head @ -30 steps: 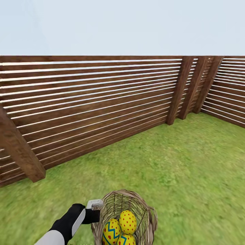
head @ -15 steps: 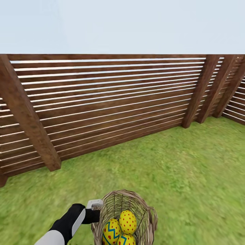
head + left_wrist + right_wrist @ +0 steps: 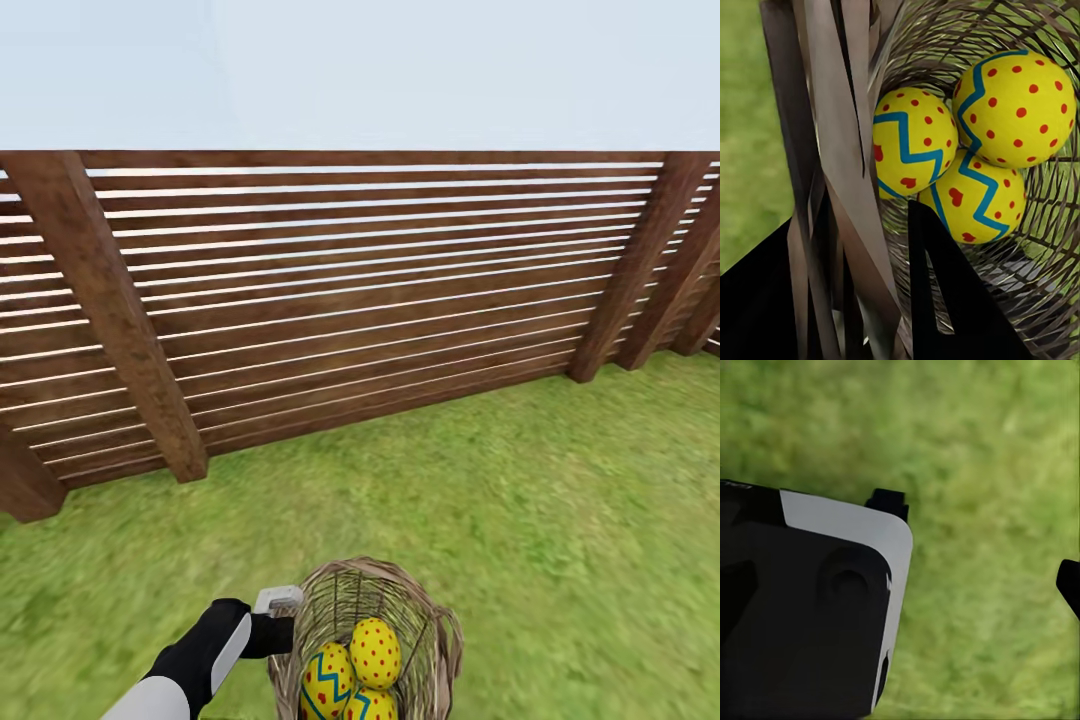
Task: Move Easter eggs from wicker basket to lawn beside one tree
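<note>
Wicker, brown and open-woven, the small round basket (image 3: 365,640) hangs from our left gripper (image 3: 881,300), clamped on its rim; three yellow dotted eggs (image 3: 967,146) inside could spill if we swing. Our right gripper's (image 3: 982,540) opening we can't judge.

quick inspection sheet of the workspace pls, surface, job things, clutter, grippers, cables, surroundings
surface: patchy green grass lawn, running up to the fence.
job's things: small round brown open-weave wicker basket with all three yellow Easter eggs with red dots and blue zigzag bands packed together inside it; no tree in sight.
clutter: nothing seen.
grippers: left gripper is closed on the basket's rim, one finger inside the weave, as the left wrist view shows. right gripper hangs open over bare grass, holding nothing.
cables: nothing seen.
surroundings: brown horizontal-slat wooden fence with thick posts, pale sky above.
</note>
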